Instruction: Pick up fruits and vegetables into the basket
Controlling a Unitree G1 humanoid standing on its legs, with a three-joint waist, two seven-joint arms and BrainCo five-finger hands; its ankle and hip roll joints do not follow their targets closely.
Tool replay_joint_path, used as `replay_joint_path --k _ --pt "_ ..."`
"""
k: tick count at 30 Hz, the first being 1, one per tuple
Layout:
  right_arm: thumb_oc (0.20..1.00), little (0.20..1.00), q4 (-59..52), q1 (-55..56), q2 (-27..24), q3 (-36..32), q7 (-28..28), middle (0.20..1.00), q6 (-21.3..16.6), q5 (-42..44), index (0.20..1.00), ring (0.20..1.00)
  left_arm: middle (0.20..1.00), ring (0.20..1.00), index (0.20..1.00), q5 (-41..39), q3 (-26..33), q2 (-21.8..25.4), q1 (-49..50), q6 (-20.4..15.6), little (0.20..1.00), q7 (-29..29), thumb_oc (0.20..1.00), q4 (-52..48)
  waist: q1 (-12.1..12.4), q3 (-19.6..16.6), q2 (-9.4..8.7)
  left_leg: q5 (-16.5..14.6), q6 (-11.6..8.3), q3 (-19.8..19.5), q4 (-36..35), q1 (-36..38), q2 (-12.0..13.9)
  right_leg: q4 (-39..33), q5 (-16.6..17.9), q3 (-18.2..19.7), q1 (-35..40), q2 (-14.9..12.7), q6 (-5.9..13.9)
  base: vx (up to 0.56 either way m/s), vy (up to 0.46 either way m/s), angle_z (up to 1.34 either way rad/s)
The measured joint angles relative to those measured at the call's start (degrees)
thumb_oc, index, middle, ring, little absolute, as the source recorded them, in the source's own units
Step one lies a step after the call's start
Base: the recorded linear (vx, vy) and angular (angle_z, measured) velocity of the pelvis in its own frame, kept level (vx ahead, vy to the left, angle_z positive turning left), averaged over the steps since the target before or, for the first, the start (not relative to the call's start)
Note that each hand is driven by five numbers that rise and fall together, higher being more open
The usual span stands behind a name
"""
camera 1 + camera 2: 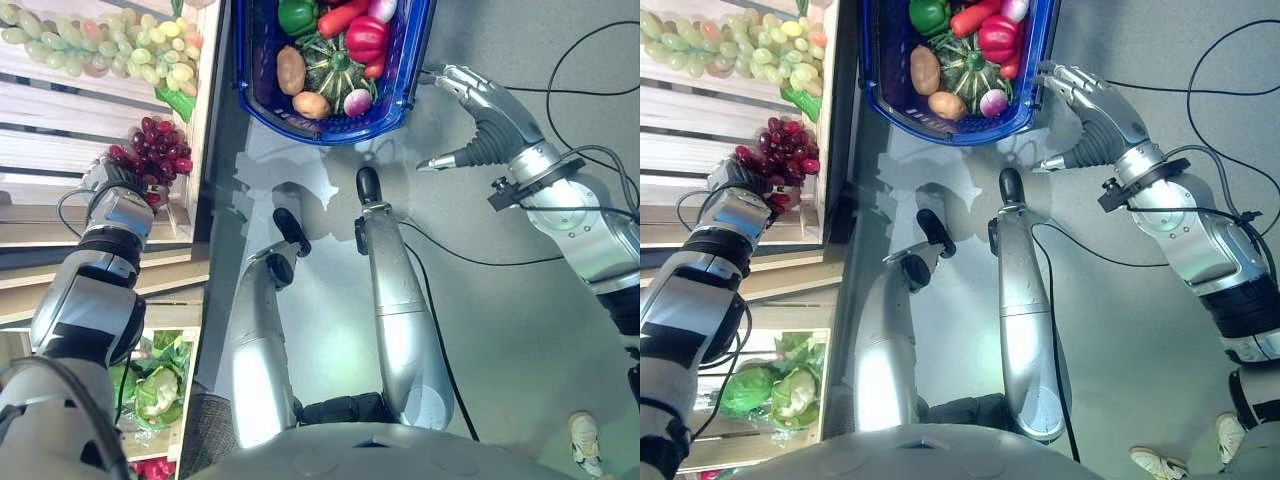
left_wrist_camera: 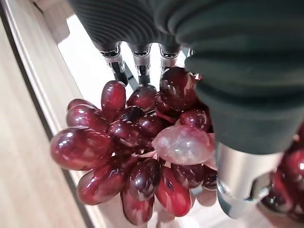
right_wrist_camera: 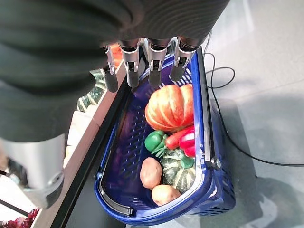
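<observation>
Grey floor lies below me, with a pale wooden shelf [image 1: 60, 110] beside it, and a blue basket [image 3: 209, 190] sits on the floor just beside that shelf. I use the basket as my landmark.

Inside the basket lie an orange pumpkin [image 3: 170, 108], a green pepper [image 1: 296, 15], a red pepper [image 1: 366, 38], a carrot [image 1: 340, 20], a dark green squash [image 1: 335, 68], two potatoes [image 1: 291, 70] and a small radish [image 1: 357, 102]. So I judge the task is well under way, with much of the produce already packed.

My right hand [image 1: 470, 105] hovers just beside the basket, on the side away from the shelf, its fingers spread and relaxed, holding nothing.

My left hand [image 1: 118, 185] is on the shelf, apart from the basket, at a bunch of red grapes [image 2: 137, 147]. My fingers [image 2: 116, 66] reach over the far side of the bunch and my thumb [image 2: 237, 180] is at the near side, so I am about to pinch the grapes.

Still left on the shelf, farther from the basket, is a bunch of green grapes [image 1: 100, 45]. Cabbages [image 1: 790, 390] sit on a lower level. I judge the red grapes go in next.
</observation>
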Motion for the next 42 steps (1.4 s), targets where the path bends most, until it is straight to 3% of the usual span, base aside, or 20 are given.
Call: replay_joint_path --k 18,25,29,33,37,42 --pt "1.0 1.0 0.01 0.45 0.23 0.33 -0.33 1.0 0.0 -0.6 1.0 1.0 0.2 0.2 0.2 -1.29 -0.41 0.2 -0.33 -8.34 0.2 -0.11 0.2 3.09 0.22 -0.02 -0.05 -0.19 -0.13 -0.64 -0.55 0.04 0.33 -1.28 0.27 -0.87 0.84 0.11 -0.37 -0.01 -0.01 0.0" --pt "1.0 1.0 -0.08 1.27 0.59 0.3 -0.31 1.0 0.0 -1.28 1.0 1.0 0.2 0.2 0.2 -9.8 1.76 1.35 2.55 -13.77 0.2 -6.63 0.2 2.41 0.29 -0.02 -0.05 -0.13 -0.19 -1.01 -2.05 2.8 0.06 -2.84 0.5 -1.59 4.0 -0.09 -0.61 -0.01 0.031 0.02" --pt "1.0 1.0 -3.01 5.89 1.84 -3.18 0.99 1.0 0.71 -2.94 1.0 1.0 0.2 0.2 0.2 -18.94 7.79 1.78 11.69 -16.37 0.2 -13.67 0.2 -7.89 0.84 -0.03 -0.04 0.28 -0.01 -0.81 -5.33 7.26 -1.22 -4.63 0.29 -1.69 8.03 -1.13 -0.2 0.0 0.071 0.04" --pt "1.0 1.0 -5.05 8.97 3.04 -4.85 1.12 1.0 1.99 -5.7 1.0 1.0 0.2 0.2 0.2 -27.5 10.37 0.06 15.67 -16.92 0.2 -19.42 0.2 -12.52 1.79 -0.04 -0.02 0.42 0.32 -0.9 -6.72 10.29 -1.84 -5.36 -0.03 -2.04 11.06 -1.88 0.26 0.0 0.037 0.07" --pt "1.0 1.0 -5.1 12.83 4.11 -7.05 -0.92 1.0 5.78 -11.62 1.0 1.0 0.2 0.2 0.2 -33.04 12.34 -0.33 19.95 -18.31 0.2 -23.12 0.2 -17.76 2.6 -0.04 -0.01 0.71 0.77 -1.07 -7.6 12.26 -2.65 -5.84 -0.23 -2.19 13.02 -2.39 0.69 0.0 0.021 0.08" --pt "1.0 1.0 -3.49 19.1 5.44 -8.88 -4.99 1.0 7.82 -18.1 1.0 1.0 0.2 0.2 0.2 -41.86 14.33 -6.11 32.1 -18.32 0.2 -30.51 0.2 -28.12 3.74 -0.05 0.03 0.91 0.74 -1.48 -9.22 16.32 -2.79 -7.36 -0.34 -3.56 17.8 -2.82 0.8 0.0 -0.013 0.06"
